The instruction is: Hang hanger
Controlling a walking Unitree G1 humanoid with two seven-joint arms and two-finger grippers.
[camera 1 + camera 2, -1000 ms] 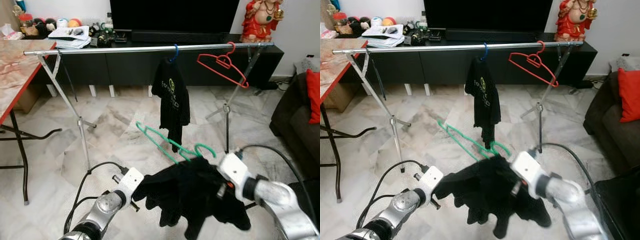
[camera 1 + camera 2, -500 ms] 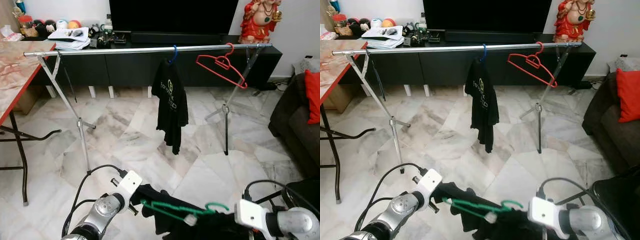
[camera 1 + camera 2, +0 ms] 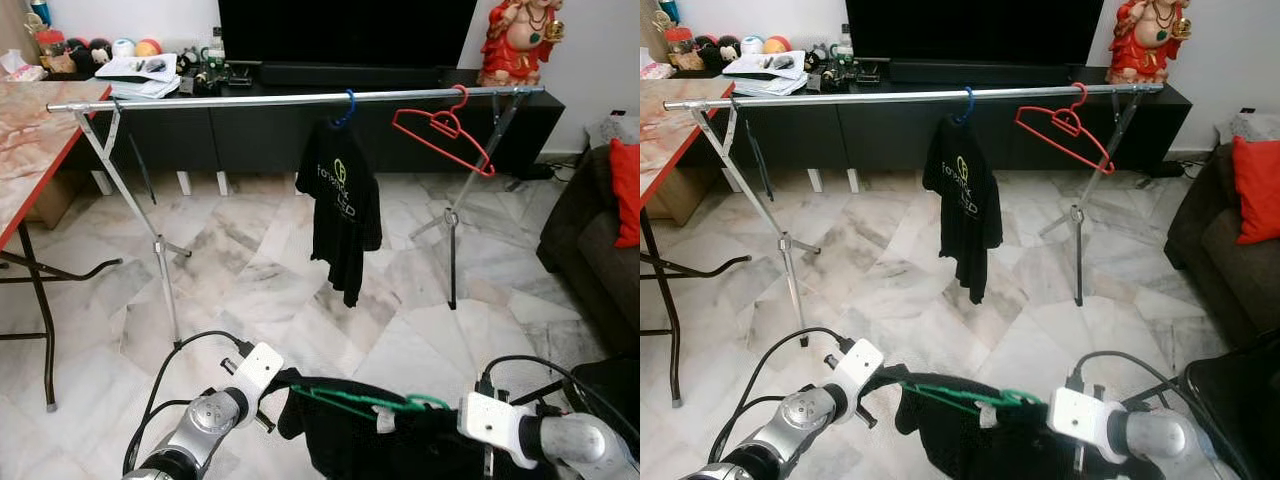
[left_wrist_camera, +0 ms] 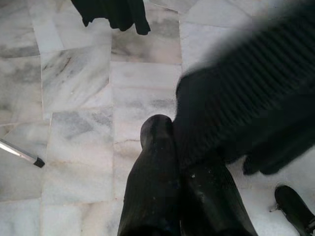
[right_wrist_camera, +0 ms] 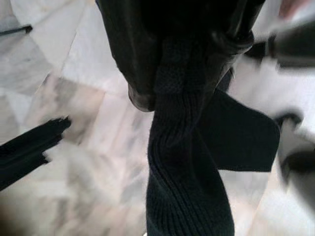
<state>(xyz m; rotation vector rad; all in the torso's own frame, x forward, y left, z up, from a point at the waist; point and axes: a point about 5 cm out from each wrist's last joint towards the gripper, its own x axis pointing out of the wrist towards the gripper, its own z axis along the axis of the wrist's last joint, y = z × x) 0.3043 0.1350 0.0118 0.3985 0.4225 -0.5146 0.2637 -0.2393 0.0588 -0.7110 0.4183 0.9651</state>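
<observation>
A black knit garment (image 3: 365, 435) on a green hanger (image 3: 352, 400) is stretched low between my two grippers, above the marble floor. My left gripper (image 4: 172, 147) is shut on one edge of the garment (image 4: 246, 98). My right gripper (image 5: 187, 64) is shut on a ribbed fold of it (image 5: 184, 162). The green hook (image 3: 1012, 397) points toward my right wrist (image 3: 490, 423). Farther ahead stands a silver clothes rail (image 3: 250, 100). On it hang a black T-shirt (image 3: 342, 200) on a blue hanger and a bare red hanger (image 3: 445, 135).
A red-edged marble-top table (image 3: 30, 150) stands at the left. A black TV console (image 3: 250, 135) runs behind the rail, with a red statue (image 3: 515, 40) on it. A dark sofa (image 3: 595, 250) with a red cushion (image 3: 628, 190) is at the right.
A second ago the garment and hanger were held up higher; both grippers dropped them low. Since half a second ago they have risen slightly and the garment is spread wider.
</observation>
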